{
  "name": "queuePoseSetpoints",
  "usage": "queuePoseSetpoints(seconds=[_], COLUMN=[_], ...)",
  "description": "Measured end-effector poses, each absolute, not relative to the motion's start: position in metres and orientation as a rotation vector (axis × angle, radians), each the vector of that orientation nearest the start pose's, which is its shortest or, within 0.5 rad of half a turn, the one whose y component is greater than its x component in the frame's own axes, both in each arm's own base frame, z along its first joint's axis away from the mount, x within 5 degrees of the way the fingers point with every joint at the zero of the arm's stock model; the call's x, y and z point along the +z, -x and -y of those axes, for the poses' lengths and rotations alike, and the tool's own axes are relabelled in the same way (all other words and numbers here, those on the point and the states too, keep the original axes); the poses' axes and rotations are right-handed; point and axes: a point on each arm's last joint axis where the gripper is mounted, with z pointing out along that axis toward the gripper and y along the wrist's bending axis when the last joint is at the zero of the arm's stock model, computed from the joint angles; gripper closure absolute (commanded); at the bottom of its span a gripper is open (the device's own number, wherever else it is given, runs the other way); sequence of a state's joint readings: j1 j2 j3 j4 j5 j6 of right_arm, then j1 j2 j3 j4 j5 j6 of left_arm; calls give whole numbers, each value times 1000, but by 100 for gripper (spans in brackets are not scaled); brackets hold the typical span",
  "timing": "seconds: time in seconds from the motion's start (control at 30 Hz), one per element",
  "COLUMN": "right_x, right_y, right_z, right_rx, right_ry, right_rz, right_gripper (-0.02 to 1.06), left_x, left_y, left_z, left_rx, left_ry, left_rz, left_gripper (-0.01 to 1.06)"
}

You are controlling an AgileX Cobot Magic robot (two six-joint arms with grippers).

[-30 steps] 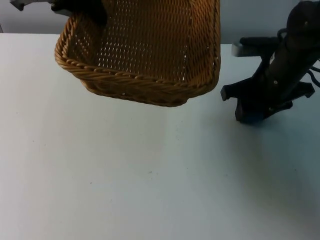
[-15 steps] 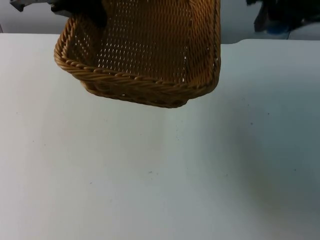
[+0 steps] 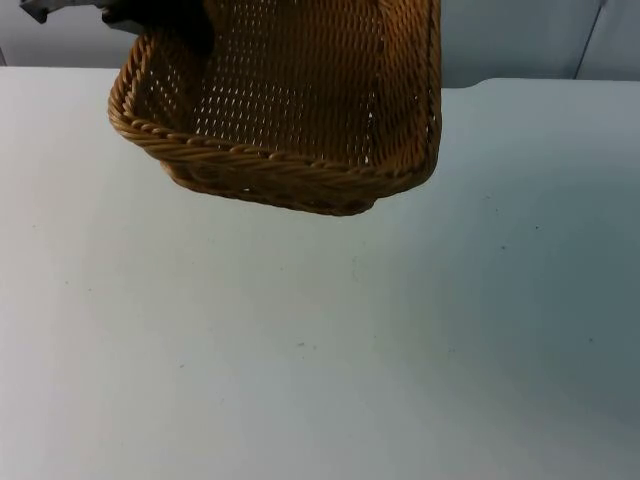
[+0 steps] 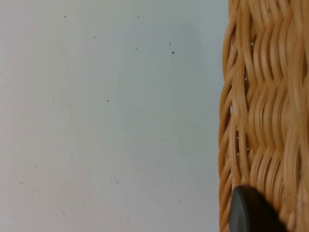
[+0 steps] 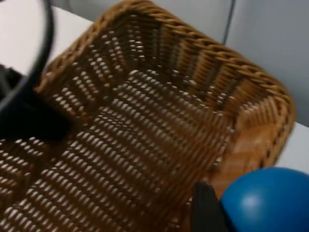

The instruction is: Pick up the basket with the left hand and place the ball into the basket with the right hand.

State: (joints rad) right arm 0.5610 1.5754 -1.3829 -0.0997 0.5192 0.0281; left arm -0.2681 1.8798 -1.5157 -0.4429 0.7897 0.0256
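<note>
The brown wicker basket (image 3: 290, 100) hangs tilted above the table's far side. My left gripper (image 3: 160, 22) is shut on its rim at the far left corner. In the left wrist view the woven basket wall (image 4: 263, 111) runs beside a black fingertip (image 4: 248, 212), with the white table beyond it. My right gripper (image 5: 251, 217) is shut on the blue ball (image 5: 268, 198), with one black finger (image 5: 207, 210) against the ball's side. From there I look down into the open basket (image 5: 145, 130), and the ball is above its near corner rim.
The white table (image 3: 320, 340) stretches bare in front of the basket. The grey partition wall (image 3: 520, 40) closes off the back. A dark shape (image 5: 29, 121) sits on the basket's rim in the right wrist view.
The right arm rose from the table at the right and went out of the top view. The basket and left gripper have stayed in place.
</note>
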Motion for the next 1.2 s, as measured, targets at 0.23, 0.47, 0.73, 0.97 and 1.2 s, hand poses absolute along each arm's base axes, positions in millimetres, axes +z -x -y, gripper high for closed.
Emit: queuePoseSetpoints(seconds=[0.23,0.47,0.73,0.97,1.2], right_x=[323,301,266,251,248], right_y=[-309,-318,-331,-336,-338], right_z=[-231,-240,-250,-254,-255], right_rx=[264,258,244,248,253], right_ry=[780,800,826,821,812], right_rz=[-2075,-2107,-2162,-2182,-2187], right_gripper=[105,105,105,105,92], left_x=[259,259,259,259,259], left_y=[-393,-393,-393,-393,-393], left_z=[137,137,137,137,137], left_rx=[-602,-602,-605,-604,-604], left_ry=[-79,-79,-78,-77,-77], left_rz=[-2632,-2632,-2631,-2630,-2630], left_gripper=[105,105,105,105,105])
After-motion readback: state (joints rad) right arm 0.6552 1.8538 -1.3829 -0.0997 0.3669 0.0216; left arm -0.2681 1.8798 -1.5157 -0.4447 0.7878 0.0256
